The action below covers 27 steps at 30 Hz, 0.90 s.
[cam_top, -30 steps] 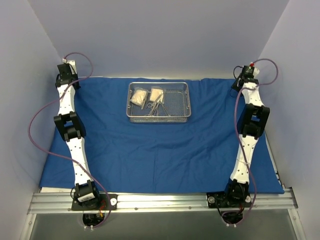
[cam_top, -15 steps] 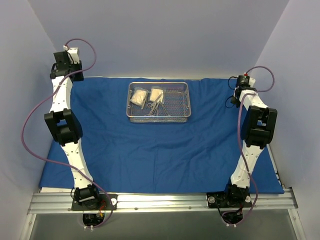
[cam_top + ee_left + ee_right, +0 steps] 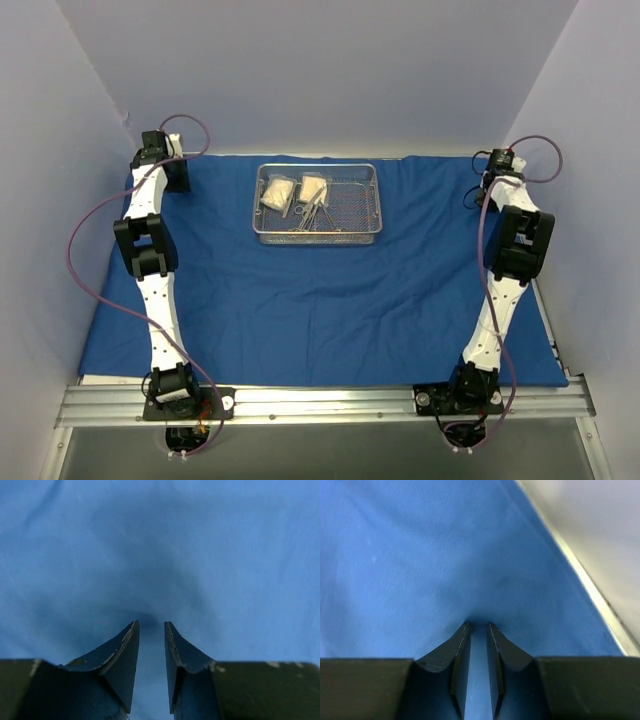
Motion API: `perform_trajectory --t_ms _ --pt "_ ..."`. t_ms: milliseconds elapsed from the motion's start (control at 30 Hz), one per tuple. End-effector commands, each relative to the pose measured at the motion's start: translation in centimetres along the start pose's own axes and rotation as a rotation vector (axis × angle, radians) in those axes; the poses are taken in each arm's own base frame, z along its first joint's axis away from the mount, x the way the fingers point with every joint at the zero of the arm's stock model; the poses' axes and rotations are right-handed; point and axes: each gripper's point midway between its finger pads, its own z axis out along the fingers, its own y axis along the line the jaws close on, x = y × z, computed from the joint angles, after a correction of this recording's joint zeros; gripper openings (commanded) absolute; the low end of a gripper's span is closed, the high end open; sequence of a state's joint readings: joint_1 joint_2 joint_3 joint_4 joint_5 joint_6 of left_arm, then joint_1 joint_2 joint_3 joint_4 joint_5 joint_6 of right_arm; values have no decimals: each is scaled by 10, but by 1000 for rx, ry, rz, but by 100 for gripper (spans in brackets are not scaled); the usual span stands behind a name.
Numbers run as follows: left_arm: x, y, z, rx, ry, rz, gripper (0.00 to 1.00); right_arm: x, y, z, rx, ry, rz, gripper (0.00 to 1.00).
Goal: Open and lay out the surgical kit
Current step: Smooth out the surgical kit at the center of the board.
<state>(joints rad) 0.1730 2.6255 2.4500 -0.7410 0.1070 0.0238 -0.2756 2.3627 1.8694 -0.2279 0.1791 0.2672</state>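
Narrowly spread, the left claw [image 3: 151, 625] touched the one blue wrap [image 3: 320, 310]. The right claw [image 3: 477, 625] was nearly pressed together; whether it pinched cloth, I couldn't tell. Between both claws sat one mesh tray [image 3: 318, 239] holding two gauze packets [image 3: 279, 194].

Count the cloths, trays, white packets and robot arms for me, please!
blue cloth: 1
wire tray: 1
white gauze packets: 2
robot arms: 2
Total: 6

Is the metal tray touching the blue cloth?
Touching. The top view shows the tray sitting flat on the cloth, with blue showing through its mesh.
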Motion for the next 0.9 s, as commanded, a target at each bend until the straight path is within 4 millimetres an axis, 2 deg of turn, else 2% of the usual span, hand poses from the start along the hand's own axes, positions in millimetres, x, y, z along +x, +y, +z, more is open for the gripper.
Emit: perform_trajectory --t_ms 0,67,100,133,167,200,233,267,300,333,367,400,433,467,500,533,567,600,633,667,700,733,767,800,867 --pt "-8 7 0 -13 -3 -72 36 30 -30 24 57 117 41 15" --pt "-13 6 2 -17 -21 -78 36 22 -39 24 74 109 51 14" --pt "-12 5 2 -9 -22 -84 36 12 -38 21 72 91 47 14" --pt "-16 -1 -3 21 -30 -84 36 11 -38 18 77 92 37 14" --pt "-17 -5 -5 33 -30 -82 36 0 -36 6 70 64 32 14" --pt "-18 -9 -7 44 -35 -78 36 9 -33 1 75 74 2 15" --pt "-20 -12 -14 57 -38 -73 36 9 -31 -6 76 62 -10 15" --pt "-23 -15 -19 66 -45 -71 36 -7 -28 -26 67 8 -2 17" --pt "-25 -17 -24 75 -52 -67 37 -8 -25 -36 65 -9 -7 18" --pt "-36 -20 -40 84 -77 -58 37 9 -29 -40 74 16 -13 18" --pt "-39 -23 -48 99 -80 -54 38 -8 -31 -64 58 -45 13 22" --pt "-42 -24 -56 107 -87 -40 38 -6 -35 -73 57 -53 42 26" --pt "-55 -27 -78 116 -124 -26 39 18 -44 -77 71 -15 45 31" --pt "-49 -32 -84 140 -106 -18 41 7 -49 -101 56 -64 79 43" --pt "-49 -34 -91 151 -107 -11 42 13 -55 -108 60 -63 99 48" --pt "-58 -36 -114 157 -138 30 43 19 -65 -114 72 -60 145 51" --pt "-42 -39 -114 178 -100 31 45 36 -75 -125 78 -41 164 53" --pt "-37 -39 -118 185 -90 49 46 44 -82 -129 83 -30 189 53" --pt "-38 -40 -135 187 -105 62 46 53 -88 -132 81 -17 222 54" --pt "-30 -41 -139 193 -88 70 48 72 -93 -137 72 6 259 56" --pt "-7 -39 -133 196 -31 68 49 83 -97 -138 69 20 286 56" --pt "-4 -36 -143 190 -34 83 49 90 -102 -138 71 22 325 56" --pt "4 -34 -144 188 -21 86 50 96 -112 -138 60 29 406 54" --pt "26 -30 -137 188 30 73 50 126 -119 -133 74 87 437 52" --pt "36 -23 -138 196 34 53 51 148 -127 -125 90 134 509 47"
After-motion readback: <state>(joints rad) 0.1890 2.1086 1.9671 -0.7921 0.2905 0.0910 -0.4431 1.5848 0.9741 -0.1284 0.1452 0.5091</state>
